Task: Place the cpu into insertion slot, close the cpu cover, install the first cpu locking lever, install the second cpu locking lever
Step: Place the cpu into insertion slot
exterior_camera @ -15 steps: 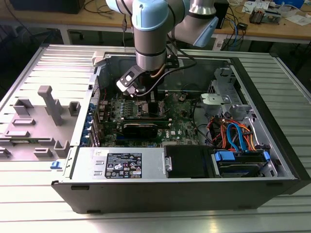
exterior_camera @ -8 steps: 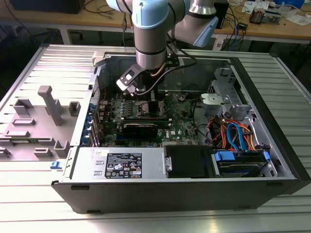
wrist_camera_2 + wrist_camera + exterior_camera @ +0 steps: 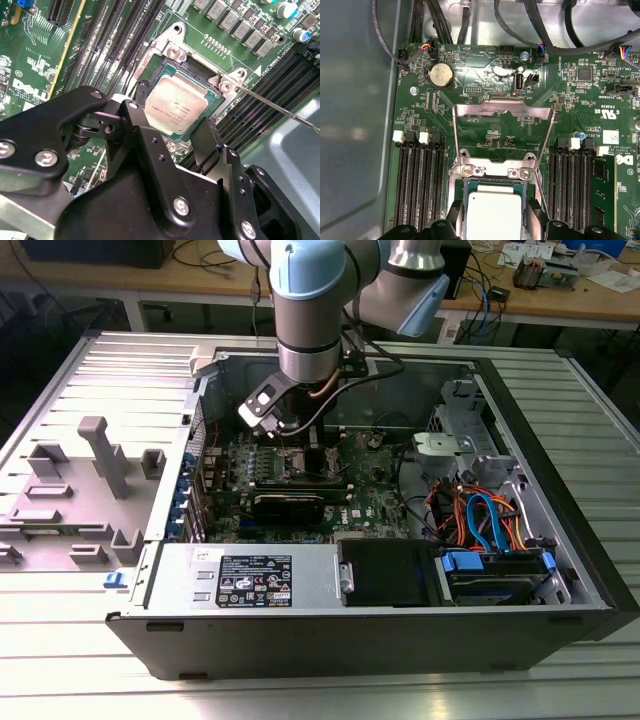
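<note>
Silver-grey cpu (image 3: 175, 107) (just one) fills one insertion slot (image 3: 195, 64).

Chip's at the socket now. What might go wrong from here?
1. The chip lies uncovered at the socket; if one edge sits high, pressing on it may bend contacts.
2. The gripper hangs tight over it, so a sideways move may drag it askew.
3. The loose wire lever juts beside the gripper and may snag.

One flat silver-grey square cpu (image 3: 493, 212), one dark square insertion slot (image 3: 492, 169), one thin silver cpu cover (image 3: 503, 106), one round silver coin battery (image 3: 441, 75).
</note>
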You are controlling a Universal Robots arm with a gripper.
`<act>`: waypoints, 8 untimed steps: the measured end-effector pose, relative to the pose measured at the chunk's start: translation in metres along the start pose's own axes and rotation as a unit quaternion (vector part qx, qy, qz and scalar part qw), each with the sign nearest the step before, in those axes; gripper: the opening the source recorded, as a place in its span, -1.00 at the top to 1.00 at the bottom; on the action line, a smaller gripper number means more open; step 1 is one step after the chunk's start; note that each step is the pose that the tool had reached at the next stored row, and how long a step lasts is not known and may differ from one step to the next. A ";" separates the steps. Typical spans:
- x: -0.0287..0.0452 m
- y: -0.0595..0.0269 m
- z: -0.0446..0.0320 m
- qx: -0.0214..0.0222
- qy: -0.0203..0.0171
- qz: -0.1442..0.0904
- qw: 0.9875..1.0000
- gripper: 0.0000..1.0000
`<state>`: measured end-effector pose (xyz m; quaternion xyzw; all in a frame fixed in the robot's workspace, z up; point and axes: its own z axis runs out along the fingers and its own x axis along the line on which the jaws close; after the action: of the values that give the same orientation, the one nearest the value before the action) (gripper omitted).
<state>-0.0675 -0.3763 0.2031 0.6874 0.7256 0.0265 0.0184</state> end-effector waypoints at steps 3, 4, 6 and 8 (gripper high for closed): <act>0.0000 0.0002 -0.0034 0.000 0.000 0.000 1.000 -0.24; 0.0000 0.0003 -0.0047 0.001 0.000 0.000 1.000 -0.24; 0.0001 0.0006 -0.0071 0.002 0.000 0.000 1.000 -0.24; 0.0001 0.0010 -0.0096 0.003 0.000 0.000 1.000 -0.24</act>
<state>-0.0671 -0.3763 0.2127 0.6876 0.7255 0.0245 0.0162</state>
